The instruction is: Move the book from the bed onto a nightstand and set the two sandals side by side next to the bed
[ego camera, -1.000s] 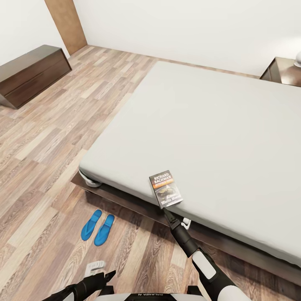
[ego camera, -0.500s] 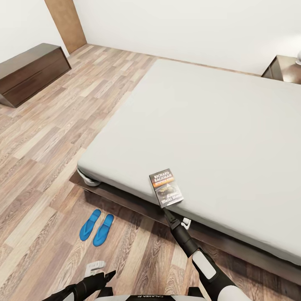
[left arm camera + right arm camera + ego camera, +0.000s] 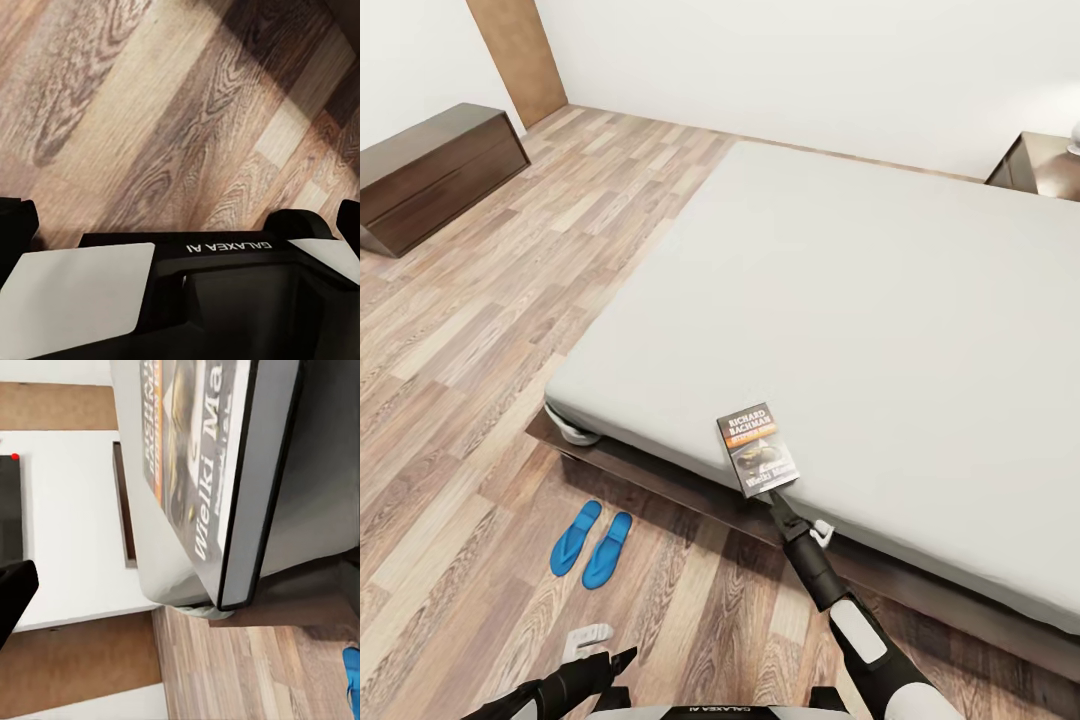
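The book (image 3: 757, 449), dark with an orange band, lies flat at the near edge of the bed's grey mattress (image 3: 880, 300). My right gripper (image 3: 775, 497) is open, its tips just at the book's near edge. In the right wrist view the book (image 3: 199, 457) looms close, and one black fingertip (image 3: 13, 592) sits off to its side. The two blue sandals (image 3: 593, 542) lie side by side on the floor by the bed's near corner. A nightstand (image 3: 1040, 165) stands at the bed's far right. My left gripper (image 3: 615, 662) hangs open, low over the floor.
A long low dark cabinet (image 3: 430, 175) stands against the left wall. Wood-plank floor (image 3: 490, 350) lies open to the left of the bed. The dark bed frame (image 3: 660, 470) juts out under the mattress. The left wrist view looks down on the robot's base (image 3: 217, 277).
My right gripper has shifted slightly right and closer to the middle of the book's near edge. The book, sandals and left arm have not moved. The head view shifted slightly.
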Robot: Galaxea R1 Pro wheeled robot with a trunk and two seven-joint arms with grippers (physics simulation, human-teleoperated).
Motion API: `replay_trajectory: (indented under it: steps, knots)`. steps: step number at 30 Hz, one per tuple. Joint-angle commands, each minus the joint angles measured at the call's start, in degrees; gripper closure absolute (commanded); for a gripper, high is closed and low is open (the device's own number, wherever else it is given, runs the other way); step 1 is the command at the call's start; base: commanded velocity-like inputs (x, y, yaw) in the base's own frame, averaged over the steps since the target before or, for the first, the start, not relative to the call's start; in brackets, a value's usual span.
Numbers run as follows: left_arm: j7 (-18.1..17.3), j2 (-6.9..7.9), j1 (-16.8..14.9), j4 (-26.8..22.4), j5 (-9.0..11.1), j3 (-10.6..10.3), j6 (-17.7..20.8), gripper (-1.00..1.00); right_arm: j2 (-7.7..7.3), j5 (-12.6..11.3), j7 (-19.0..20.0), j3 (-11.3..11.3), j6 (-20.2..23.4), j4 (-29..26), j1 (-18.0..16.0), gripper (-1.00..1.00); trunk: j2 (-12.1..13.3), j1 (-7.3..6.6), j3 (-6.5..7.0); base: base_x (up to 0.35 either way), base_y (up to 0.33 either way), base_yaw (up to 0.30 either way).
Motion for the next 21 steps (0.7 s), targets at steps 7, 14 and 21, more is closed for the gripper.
replay_trajectory:
  steps: [7, 14, 21]
  knots:
    - [-0.1, 0.02, -0.1, 0.1, -0.6, 0.4, -0.4, -1.00, 0.01, -0.5, 0.2, -1.9, 0.5, 0.0, 0.0, -1.00, 0.0, 0.00, -0.03, 0.000, 0.000, 0.000]
    - [-0.1, 0.02, 0.0, 0.1, -0.6, 0.4, -0.4, -1.00, 0.08, -0.5, 0.2, -2.0, 0.5, 0.0, 0.0, -1.00, 0.0, 0.00, -0.03, 0.000, 0.000, 0.000]
    - [-0.1, 0.02, 0.0, 0.1, -0.6, 0.4, -0.4, -1.00, 0.10, -0.5, 0.2, -2.0, 0.5, 0.1, 0.0, -1.00, -0.4, 0.22, -0.20, 0.000, 0.000, 0.000]
